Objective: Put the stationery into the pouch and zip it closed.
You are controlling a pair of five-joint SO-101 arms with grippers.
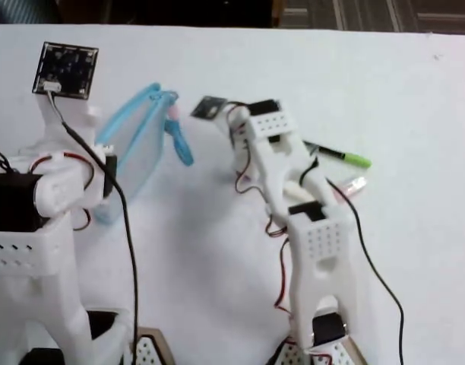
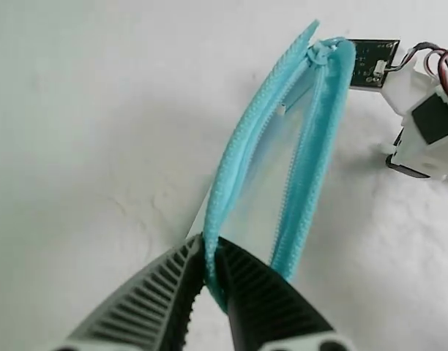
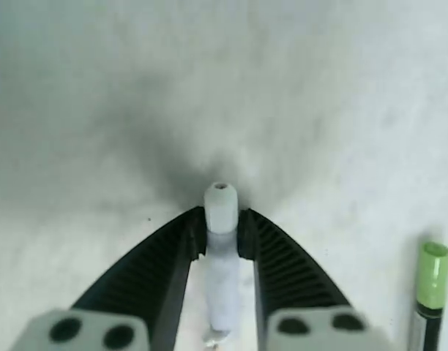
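The light blue pouch [image 1: 137, 148] [image 2: 282, 168] lies at the left with its zipper open. My left gripper [image 2: 211, 252] is shut on one zipper edge at the pouch's near end. The zipper slider [image 2: 323, 51] sits at the far end. My right gripper [image 3: 221, 223] is shut on a white pen [image 3: 221, 201], held end-on above the table. A black marker with a green cap [image 1: 343, 157] [image 3: 432, 281] lies on the table beside the right arm [image 1: 274, 144]. A small white and pink item [image 1: 354, 185] lies just in front of the marker.
A blue strap [image 1: 179, 144] trails from the pouch's far end toward the right arm. The right arm's camera board [image 1: 210, 108] [image 2: 374, 62] hangs close to that end. The white table [image 1: 415, 91] is bare at the back right.
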